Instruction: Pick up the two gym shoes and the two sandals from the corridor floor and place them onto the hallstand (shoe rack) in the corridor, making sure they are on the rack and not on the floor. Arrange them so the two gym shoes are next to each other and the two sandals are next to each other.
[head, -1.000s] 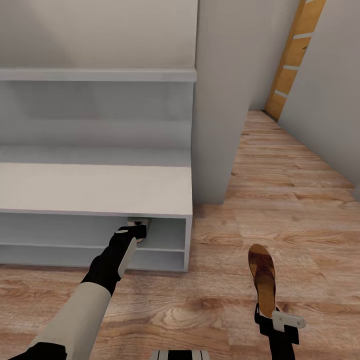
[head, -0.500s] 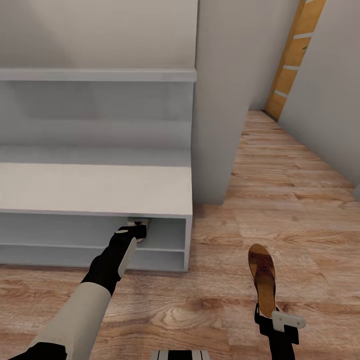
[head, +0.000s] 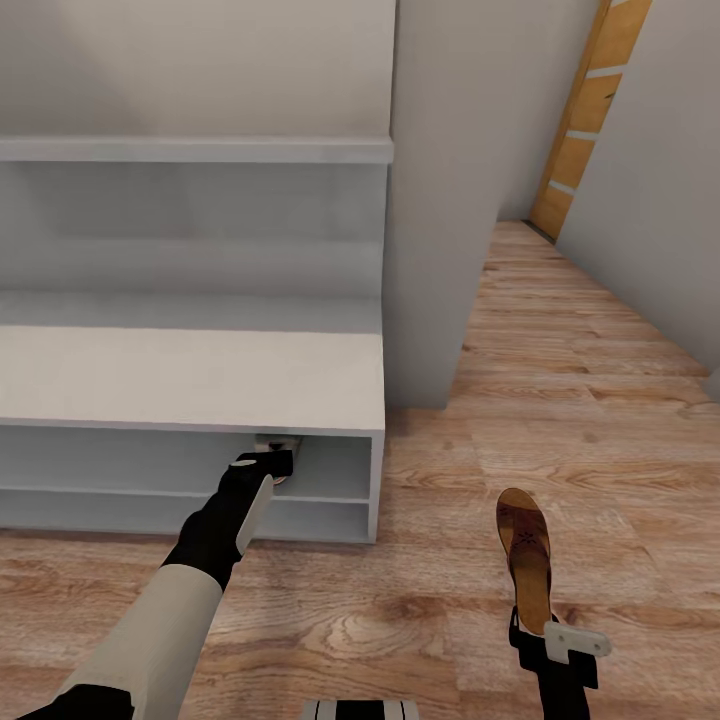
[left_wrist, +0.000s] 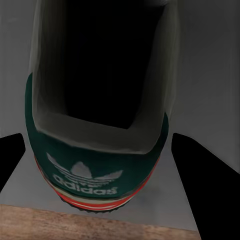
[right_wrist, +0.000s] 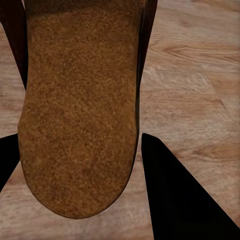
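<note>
From the head view, your left hand (head: 272, 462) reaches into the top open shelf of the hallstand (head: 190, 380), near its right end. Just past the hand you can see a small pale bit of a gym shoe (head: 277, 442) tucked under the flat top. You cannot tell its shape from here. On the corridor floor (head: 600, 400), to the right of the hallstand, a sandal (head: 526, 555) is held at its heel by your right hand (head: 548, 632). The sandal's long side runs away from you, with the toe end pointing toward the far wall and a little to the left. A wooden door (head: 588, 110) stands far down the corridor.

The left wrist view shows much more of the gym shoe (left_wrist: 100, 125). You look at its heel end, with a green back, a white logo and a red stripe low down. The dark opening of the shoe leads away from the camera, so the toe points deeper into the shelf. The black fingers (left_wrist: 200, 175) sit on both sides of the heel, but you cannot tell if they press on it.

The right wrist view shows the sandal's (right_wrist: 80, 110) tan footbed up close, heel end nearest. The dark fingers (right_wrist: 170, 190) sit spread on either side of the heel, and whether they pinch it is not clear.
</note>
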